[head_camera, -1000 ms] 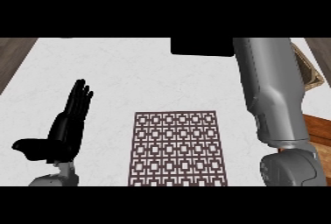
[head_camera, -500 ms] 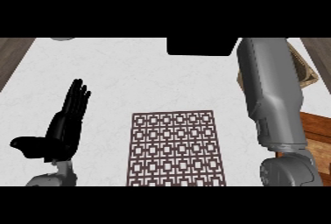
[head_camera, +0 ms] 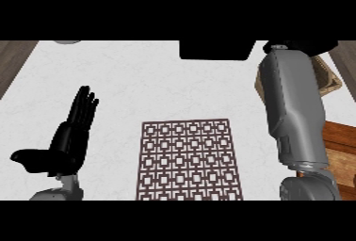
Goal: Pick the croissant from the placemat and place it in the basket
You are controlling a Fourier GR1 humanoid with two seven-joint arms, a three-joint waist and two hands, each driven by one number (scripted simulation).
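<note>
Looking steeply down, we see our left robot hand [head_camera: 69, 136] resting at the lower left of the white table [head_camera: 160, 89], its dark fingers straight and pressed together pointing up, its thumb stuck out to the side, holding nothing. Just beside it toward the middle lies the placemat [head_camera: 189, 160], a dark brown sheet with a pale lattice pattern, flat on the table and reaching down to the lower edge of the view; nothing shows lying on it. Our right forearm [head_camera: 293, 113] stretches up along the right side toward the far edge, and our right robot hand [head_camera: 300, 46] shows only as a dark shape at its end, so we cannot tell how its fingers stand. The woven basket [head_camera: 328, 80] sits at the right edge, mostly hidden behind that forearm, with only part of its rim showing. We cannot see the croissant in this view. A black block [head_camera: 215, 49] sits at the far edge, and a brown wooden surface [head_camera: 341, 146] shows at the lower right.
</note>
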